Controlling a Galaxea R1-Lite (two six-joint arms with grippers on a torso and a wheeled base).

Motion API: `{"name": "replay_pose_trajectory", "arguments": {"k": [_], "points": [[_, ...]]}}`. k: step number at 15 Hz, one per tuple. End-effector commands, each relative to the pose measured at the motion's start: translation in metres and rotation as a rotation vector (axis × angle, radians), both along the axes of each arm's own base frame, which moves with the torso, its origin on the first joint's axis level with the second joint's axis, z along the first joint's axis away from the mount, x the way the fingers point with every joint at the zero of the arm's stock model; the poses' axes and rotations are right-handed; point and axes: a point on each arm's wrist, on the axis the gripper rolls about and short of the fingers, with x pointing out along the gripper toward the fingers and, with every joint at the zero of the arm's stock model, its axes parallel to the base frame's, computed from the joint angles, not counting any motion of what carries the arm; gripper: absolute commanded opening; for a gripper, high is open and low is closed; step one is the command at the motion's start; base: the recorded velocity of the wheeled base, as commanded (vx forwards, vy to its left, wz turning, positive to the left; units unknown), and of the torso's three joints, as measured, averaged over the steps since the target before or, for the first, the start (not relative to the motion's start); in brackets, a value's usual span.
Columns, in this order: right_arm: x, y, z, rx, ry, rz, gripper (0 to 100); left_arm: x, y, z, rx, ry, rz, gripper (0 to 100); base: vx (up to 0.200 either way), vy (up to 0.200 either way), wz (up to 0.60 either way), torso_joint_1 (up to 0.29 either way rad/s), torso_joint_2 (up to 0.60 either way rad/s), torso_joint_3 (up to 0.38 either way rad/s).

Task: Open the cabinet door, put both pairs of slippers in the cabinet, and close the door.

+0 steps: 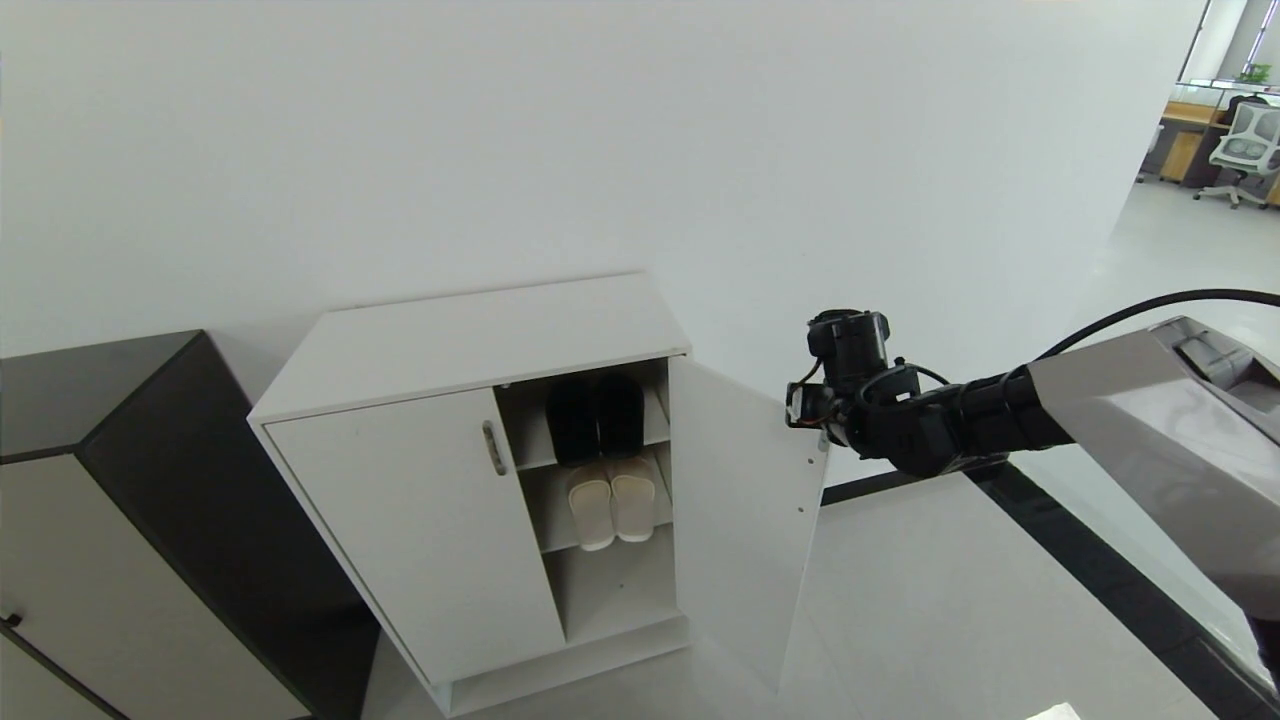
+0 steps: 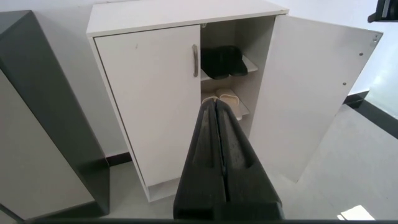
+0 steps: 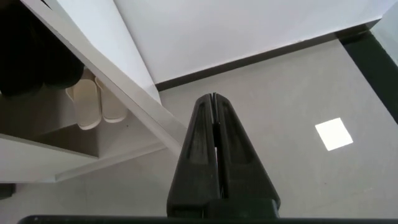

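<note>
Pale grey floor, white wall, open cabinet

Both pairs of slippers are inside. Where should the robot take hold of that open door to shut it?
Its free vertical edge, high up, approached from the robot's right, where the right gripper is. The door stands swung wide with its inner face showing, and that thin edge lies farthest from the hinged side, so it should swing easiest.

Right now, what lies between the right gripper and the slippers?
The open door, in the head view: the right gripper is at its free edge, the slippers inside the cabinet.
</note>
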Motion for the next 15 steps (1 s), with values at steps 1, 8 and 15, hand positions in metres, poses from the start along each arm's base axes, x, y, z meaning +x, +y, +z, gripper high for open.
{"name": "replay_pose_trajectory", "arguments": {"k": [1,8,15], "points": [[-0.001,0.002,-0.003,-0.005,0.009,0.004,0,0.000,0.000,0.000,0.000,0.001,0.000,0,0.000,0.000,0.00,0.000,0.00,0.000],[-0.037,0.029,-0.004,-0.023,0.049,0.089,0,0.000,0.000,0.000,-0.002,0.001,-0.001,0,0.000,0.000,0.00,0.000,0.00,0.000],[-0.093,0.061,0.018,-0.006,0.015,0.227,0,0.000,0.000,0.000,-0.003,0.001,-0.001,0,0.000,0.000,0.00,0.000,0.00,0.000]]}}
